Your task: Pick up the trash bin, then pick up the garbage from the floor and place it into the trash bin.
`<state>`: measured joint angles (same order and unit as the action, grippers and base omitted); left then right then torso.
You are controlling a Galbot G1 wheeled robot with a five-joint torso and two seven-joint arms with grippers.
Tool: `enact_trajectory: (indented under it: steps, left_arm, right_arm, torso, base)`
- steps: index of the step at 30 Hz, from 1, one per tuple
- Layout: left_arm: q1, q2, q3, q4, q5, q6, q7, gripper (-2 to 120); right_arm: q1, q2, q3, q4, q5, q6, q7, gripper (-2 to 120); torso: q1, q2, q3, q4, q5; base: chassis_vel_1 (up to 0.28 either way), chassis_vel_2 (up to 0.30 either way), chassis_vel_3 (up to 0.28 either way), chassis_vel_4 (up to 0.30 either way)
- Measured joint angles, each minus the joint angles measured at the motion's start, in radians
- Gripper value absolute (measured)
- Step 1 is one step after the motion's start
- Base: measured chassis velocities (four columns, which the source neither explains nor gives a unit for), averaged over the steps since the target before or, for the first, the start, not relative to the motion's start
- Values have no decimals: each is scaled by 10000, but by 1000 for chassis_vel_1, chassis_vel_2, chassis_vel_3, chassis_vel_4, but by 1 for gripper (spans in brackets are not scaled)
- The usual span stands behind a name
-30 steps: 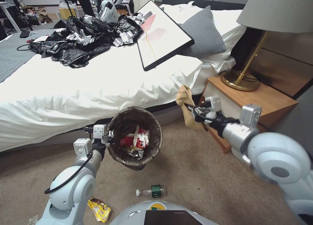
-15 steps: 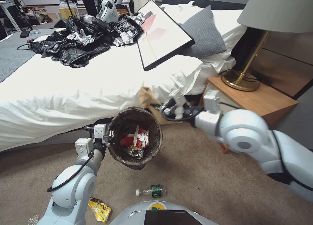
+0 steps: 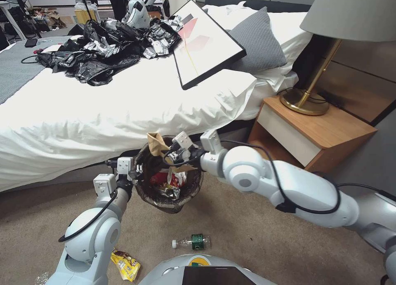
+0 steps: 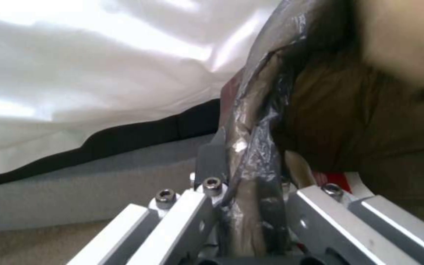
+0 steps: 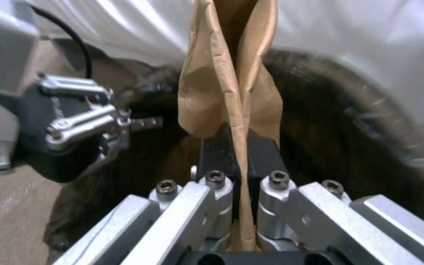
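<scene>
1. Left gripper point(image 3: 138, 169): jaws pressed together on the near rim of the trash bin point(image 3: 194, 186), pinching the dark liner folded over that rim; the left wrist view shows the liner point(image 4: 254, 191) running up between the 2 fingers. The bin hangs above the carpet point(image 3: 247, 235), mouth tilted toward the head camera.
2. Right gripper point(image 3: 171, 155): over the bin's mouth, facing the left gripper across the opening, jaws clamped on the tan paper carton point(image 3: 156, 144). In the right wrist view the flattened carton point(image 5: 226, 84) rises from between the black fingertips point(image 5: 214, 156), with the bin's dark interior behind it and the left gripper point(image 5: 138, 123) to one side.
3. Bin contents, below the right gripper: red-and-white wrappers point(image 3: 175, 177) and crumpled foil.
4. Floor litter: a clear bottle with green label point(image 3: 192, 241) lies on the carpet below the held bin; a yellow snack bag point(image 3: 126, 265) lies near the left arm's base.
5. Background: white bed point(image 3: 103, 111) behind both grippers.
</scene>
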<state>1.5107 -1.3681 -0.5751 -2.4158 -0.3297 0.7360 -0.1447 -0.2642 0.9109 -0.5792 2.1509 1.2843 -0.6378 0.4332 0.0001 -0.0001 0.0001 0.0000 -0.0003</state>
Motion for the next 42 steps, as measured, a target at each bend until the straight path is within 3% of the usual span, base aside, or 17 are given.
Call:
enact_trajectory:
  steps: [7, 9, 11, 14, 16, 23, 27, 30, 33, 38, 41, 42]
  left_arm:
    - [16, 2, -100, -10, -37, -3, 43, 0]
    - [18, 20, -125, -27, -48, -4, 44, 0]
    - [18, 22, -126, -29, -51, -4, 45, 0]
    - [24, 81, -199, -62, -85, -6, 30, 0]
    - [29, 94, -220, -69, -91, -6, 10, 0]
    - [45, 105, -204, -77, -90, -6, -22, 0]
    - [31, 99, -181, -78, -83, -6, -36, 0]
    - [31, 99, -180, -78, -83, -6, -35, 0]
    - [18, 106, -179, -47, -71, -6, -26, 0]
    - [-29, 74, -143, -33, -61, -7, -23, 0]
    - [-10, 74, -183, -34, -36, -6, -17, 0]
    - [-10, 74, -183, -34, -36, -6, -17, 0]
  right_arm:
    - [-281, 553, -237, -714, -24, -18, 285, 7]
    - [-448, 695, -238, -970, -90, -10, 432, 20]
    - [-465, 705, -238, -987, -94, -10, 442, 20]
    - [-857, 760, -173, -1151, -207, -2, 604, 39]
    - [-964, 749, -130, -1149, -233, -2, 623, 44]
    - [-1278, 560, 290, -813, -246, -23, 699, 67]
    - [-1433, 314, 823, -343, -239, -32, 735, 88]
    - [-1475, 269, 972, -232, -235, -32, 734, 92]
    - [-1668, -68, 1896, 419, -155, 23, 685, 100]
    - [-1959, -498, 3221, 1010, -124, 168, 561, 100]
    - [-2359, -1148, 4761, 1369, -444, 758, 598, 100]
    - [-2359, -1148, 4761, 1369, -444, 758, 598, 100]
  torso:
    - [0, 0, -1, -1, 2]
    - [0, 0, 0, 0, 0]
    - [0, 0, 0, 0, 0]
    - [0, 0, 0, 0, 1]
    - [0, 0, -1, -1, 2]
    - [0, 1, -1, -1, 3]
    - [0, 1, -1, 1, 3]
    - [0, 1, -1, 1, 3]
    - [0, 1, -1, 0, 4]
    - [0, 1, -1, 1, 5]
    - [0, 1, -1, 1, 3]
    - [0, 1, -1, 1, 3]
  base:
    - [0, 0, 0, 0]
    - [0, 0, 0, 0]
    - [0, 0, 0, 0]
    - [0, 0, 0, 0]
    - [0, 0, 0, 0]
    - [0, 0, 0, 0]
    - [0, 0, 0, 0]
    - [0, 0, 0, 0]
    - [0, 0, 0, 0]
    - [0, 0, 0, 0]
    - [0, 0, 0, 0]
    - [0, 0, 0, 0]
